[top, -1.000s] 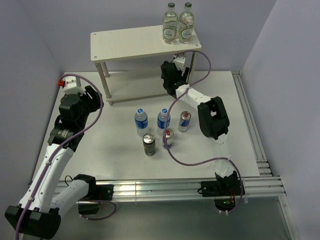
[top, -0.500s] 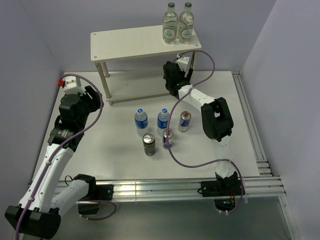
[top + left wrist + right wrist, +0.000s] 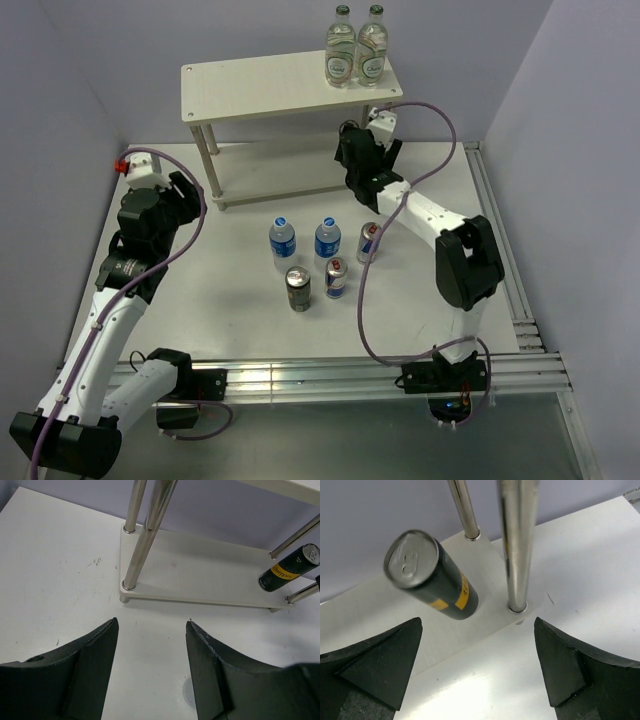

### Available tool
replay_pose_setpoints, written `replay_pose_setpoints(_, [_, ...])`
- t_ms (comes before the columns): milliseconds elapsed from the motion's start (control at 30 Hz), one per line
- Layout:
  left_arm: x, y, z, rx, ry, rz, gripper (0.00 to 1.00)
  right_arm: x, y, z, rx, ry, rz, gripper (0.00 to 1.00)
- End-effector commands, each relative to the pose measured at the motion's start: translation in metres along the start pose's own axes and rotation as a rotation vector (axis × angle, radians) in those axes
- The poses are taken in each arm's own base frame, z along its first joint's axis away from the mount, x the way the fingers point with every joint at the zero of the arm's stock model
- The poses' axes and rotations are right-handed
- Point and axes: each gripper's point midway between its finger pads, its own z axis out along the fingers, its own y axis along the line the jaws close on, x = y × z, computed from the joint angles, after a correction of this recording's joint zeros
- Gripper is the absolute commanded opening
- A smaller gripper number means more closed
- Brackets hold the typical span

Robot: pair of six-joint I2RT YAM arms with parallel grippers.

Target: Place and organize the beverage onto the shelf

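Right pincer (image 3: 478,625) withdrawn from dark can (image 3: 435,585), now gaping empty, left pincer (image 3: 151,625) part-open, empty

You're looking at a flat white tabletop (image 3: 240,320) boxed in by plain pale lavender walls (image 3: 250,30) behind it and on both sides. Ribbed silver aluminium rails (image 3: 310,375) run along its near and right edges. Past the near edge lies a dull grey floor strip (image 3: 320,440). The light is soft and even.
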Motion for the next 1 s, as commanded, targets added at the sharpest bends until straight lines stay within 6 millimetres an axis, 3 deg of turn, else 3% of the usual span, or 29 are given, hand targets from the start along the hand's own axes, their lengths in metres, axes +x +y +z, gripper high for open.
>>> replay_pose_setpoints(0, [-0.013,0.002,-0.005,-0.008,-0.048,0.01,0.62,-0.023,-0.001,-0.027,-0.042,-0.023,0.069,1.0])
replay_pose_setpoints(100, [-0.014,0.003,-0.006,-0.011,-0.053,0.01,0.62,-0.023,-0.018,-0.052,-0.032,-0.004,0.087,1.0])
replay_pose_setpoints(233, [-0.014,0.004,-0.006,-0.013,-0.053,0.01,0.63,-0.008,-0.044,-0.09,-0.058,0.045,0.135,1.0])
replay_pose_setpoints(300, [-0.013,0.004,-0.005,-0.014,-0.05,0.013,0.62,0.005,-0.066,-0.112,-0.054,0.05,0.153,1.0])
replay_pose_setpoints(333, [-0.013,0.003,-0.005,-0.011,-0.048,0.011,0.62,0.027,-0.076,-0.122,-0.054,0.076,0.119,1.0])
replay_pose_setpoints(367, [-0.013,0.003,-0.005,-0.011,-0.048,0.013,0.62,0.019,-0.086,-0.134,-0.054,0.048,0.14,1.0])
replay_pose_setpoints(533, [-0.015,0.001,-0.006,-0.002,-0.052,0.008,0.62,0.048,-0.111,-0.174,-0.09,0.083,0.127,1.0])
replay_pose_setpoints(833, [-0.013,-0.009,-0.008,0.059,-0.039,0.021,0.68,0.097,-0.111,-0.22,-0.176,0.171,0.066,1.0])
replay_pose_setpoints(967, [-0.003,-0.061,-0.026,0.338,0.01,0.053,0.85,0.117,-0.108,-0.227,-0.18,0.211,0.034,1.0])
